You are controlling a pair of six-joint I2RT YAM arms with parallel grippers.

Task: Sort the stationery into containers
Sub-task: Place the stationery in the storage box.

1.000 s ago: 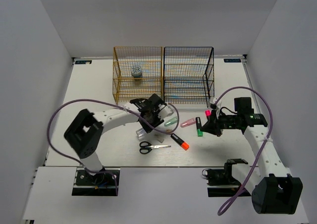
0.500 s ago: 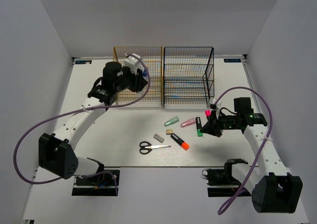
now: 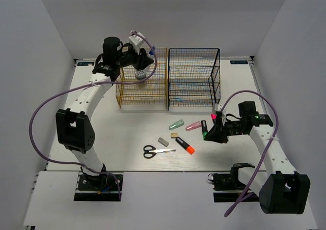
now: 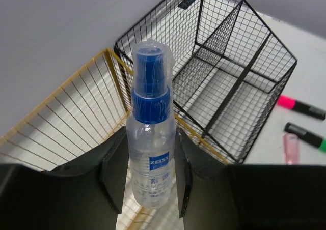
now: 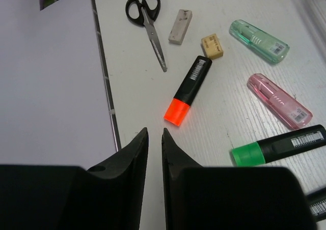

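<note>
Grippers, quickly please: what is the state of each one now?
Left gripper: closed on the blue-capped bottle.
Right gripper: slightly open, holding nothing.

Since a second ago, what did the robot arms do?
The left pincer carried the clear blue-capped bottle from the middle of the table up above the gold rack. The right pincer barely shifted. The scissors, highlighters and tape roll stayed put.
</note>
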